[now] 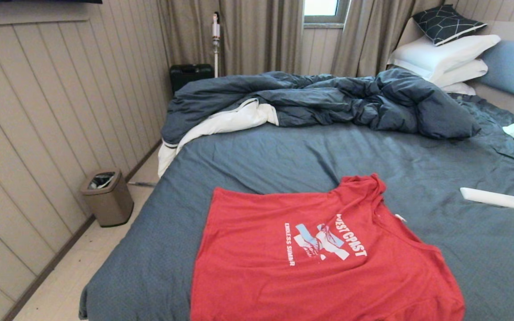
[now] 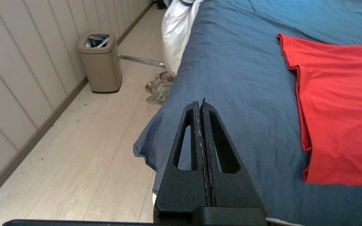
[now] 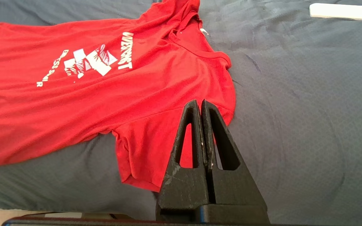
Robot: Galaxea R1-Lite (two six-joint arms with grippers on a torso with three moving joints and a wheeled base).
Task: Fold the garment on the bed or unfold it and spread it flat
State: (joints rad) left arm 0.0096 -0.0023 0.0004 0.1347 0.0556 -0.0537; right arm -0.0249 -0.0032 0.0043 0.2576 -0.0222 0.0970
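The garment (image 1: 310, 263), a red T-shirt with a white and light-blue chest print, lies spread on the near part of the bed (image 1: 283, 156), print side up, neck toward the right. Its far sleeve is bunched near the collar. In the left wrist view the garment's (image 2: 341, 106) hem edge lies on the blue sheet, apart from my left gripper (image 2: 200, 103), which is shut and empty above the bed's left edge. My right gripper (image 3: 200, 102) is shut and empty, hovering over the near sleeve of the garment (image 3: 121, 94). Neither arm shows in the head view.
A rumpled dark blue duvet (image 1: 328, 100) lies across the far half of the bed, with white pillows (image 1: 444, 58) at the right. A white flat object (image 1: 494, 199) rests on the sheet to the right. A bin (image 1: 107, 196) stands on the floor by the left wall.
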